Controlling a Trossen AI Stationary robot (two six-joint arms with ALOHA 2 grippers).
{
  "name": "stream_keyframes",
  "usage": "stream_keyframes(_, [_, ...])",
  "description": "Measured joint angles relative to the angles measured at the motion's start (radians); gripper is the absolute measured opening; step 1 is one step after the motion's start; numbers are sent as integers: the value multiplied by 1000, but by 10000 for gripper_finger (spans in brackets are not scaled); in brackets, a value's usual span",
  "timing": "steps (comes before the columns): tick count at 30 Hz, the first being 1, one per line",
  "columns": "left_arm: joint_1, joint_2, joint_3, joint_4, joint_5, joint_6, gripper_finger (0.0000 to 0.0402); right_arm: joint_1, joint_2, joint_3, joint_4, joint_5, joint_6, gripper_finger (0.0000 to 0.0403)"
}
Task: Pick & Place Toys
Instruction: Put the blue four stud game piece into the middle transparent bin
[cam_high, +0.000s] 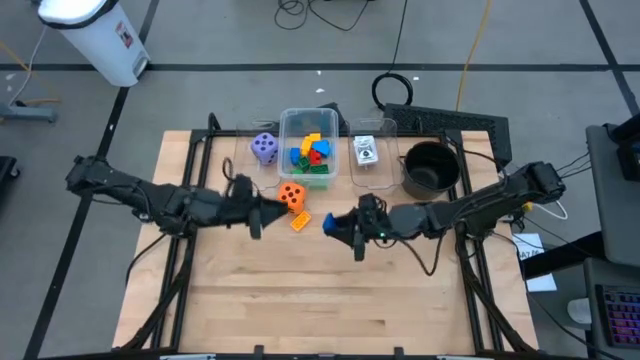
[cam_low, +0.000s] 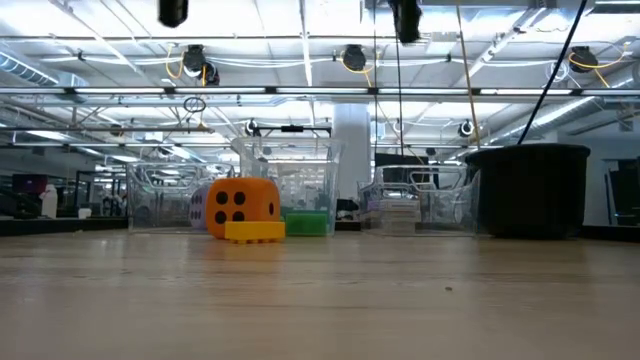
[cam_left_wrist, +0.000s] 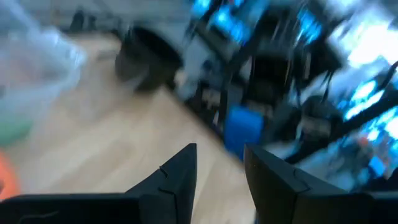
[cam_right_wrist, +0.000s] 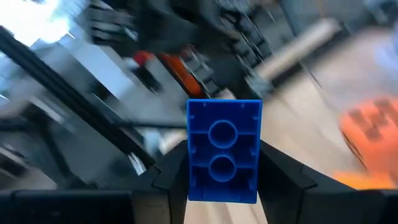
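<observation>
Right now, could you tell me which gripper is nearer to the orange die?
The left. The left gripper hovers just beside the orange die, empty. The right gripper sits farther off on the die's other side, clamping a blue block.

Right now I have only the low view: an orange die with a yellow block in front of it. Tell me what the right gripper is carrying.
Observer: The right gripper is closed on a blue block, as its wrist view shows.
Operator: Give me its place over the table.
Observer: From above, it is near the table's middle, to the right of the yellow block and apart from it.
Operator: Now report the left gripper.
Observer: The left gripper is just left of the orange die, its fingers apart with nothing between them.
</observation>
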Motion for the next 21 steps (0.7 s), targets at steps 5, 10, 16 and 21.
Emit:
stream_keyframes(5, [82, 15, 0, 249, 15, 105, 136, -5, 8, 0, 273, 1, -101, 143])
stream_keyframes(10, [147, 42, 1, 386, 135, 125, 160, -14, 31, -1, 362, 3, -110, 140])
stream_keyframes(16, [186, 109, 0, 475, 296, 116, 232, -19, 50, 0, 439, 23, -111, 143])
stream_keyframes(21, [186, 169, 0, 555, 308, 121, 272, -26, 59, 0, 457, 23, -93, 140])
